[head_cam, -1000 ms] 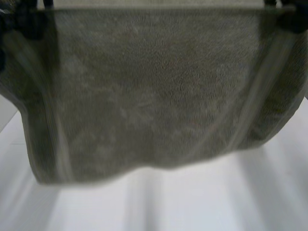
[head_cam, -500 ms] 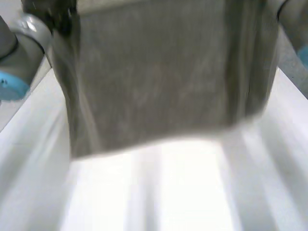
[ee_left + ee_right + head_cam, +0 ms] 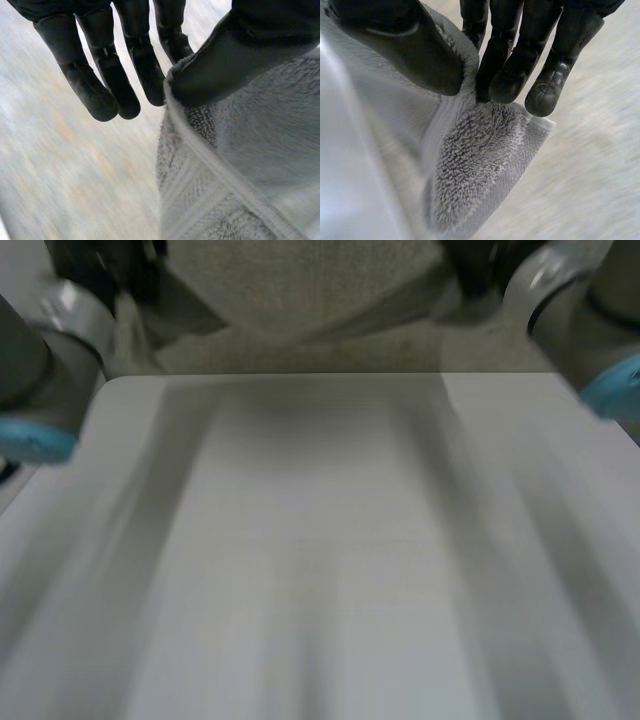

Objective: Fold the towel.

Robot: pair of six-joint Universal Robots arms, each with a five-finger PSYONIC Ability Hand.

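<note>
The grey terry towel (image 3: 300,285) hangs in the air beyond the far edge of the white table (image 3: 320,540), stretched between my two arms. In the left wrist view my left hand (image 3: 240,50) pinches a hemmed corner of the towel (image 3: 240,165) between the thumb and a finger, while the other fingers (image 3: 100,80) hang straight beside it. My right hand (image 3: 405,45) pinches the opposite corner of the towel (image 3: 475,165) the same way, thumb against the fingers (image 3: 510,75).
My left arm (image 3: 55,350) and right arm (image 3: 565,290) flank the table's far corners. Beige floor (image 3: 400,350) lies behind the table edge.
The towel, which hung close before the head camera and covered most of the table, has swung up and away to the far edge. Both arms went forward with it.
</note>
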